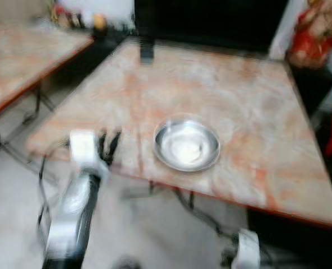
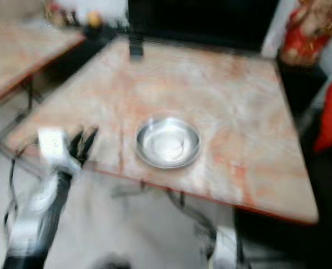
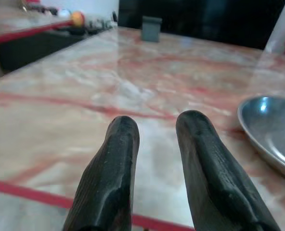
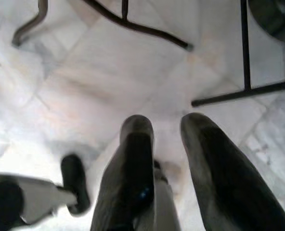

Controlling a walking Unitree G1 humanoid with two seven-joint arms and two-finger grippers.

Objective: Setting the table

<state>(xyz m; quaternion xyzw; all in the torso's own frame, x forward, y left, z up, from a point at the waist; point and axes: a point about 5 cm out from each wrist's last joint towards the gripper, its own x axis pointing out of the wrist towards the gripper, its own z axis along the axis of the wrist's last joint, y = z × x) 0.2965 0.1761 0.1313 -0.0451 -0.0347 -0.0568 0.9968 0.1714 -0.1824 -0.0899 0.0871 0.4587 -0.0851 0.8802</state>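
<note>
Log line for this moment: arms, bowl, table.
left gripper: open, empty, at table near edge | right gripper: open, hanging over floor | steel bowl: empty, upright on table, apart from left gripper

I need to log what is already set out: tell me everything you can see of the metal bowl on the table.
The metal bowl is round, shallow and shiny, steel by its look, with a thin rim. It sits upright near the front edge of the marbled table, apart from everything else. A pale patch shows inside; blur hides whether that is glare or contents. The left gripper is beside it, jaws slightly apart, not touching.
</note>
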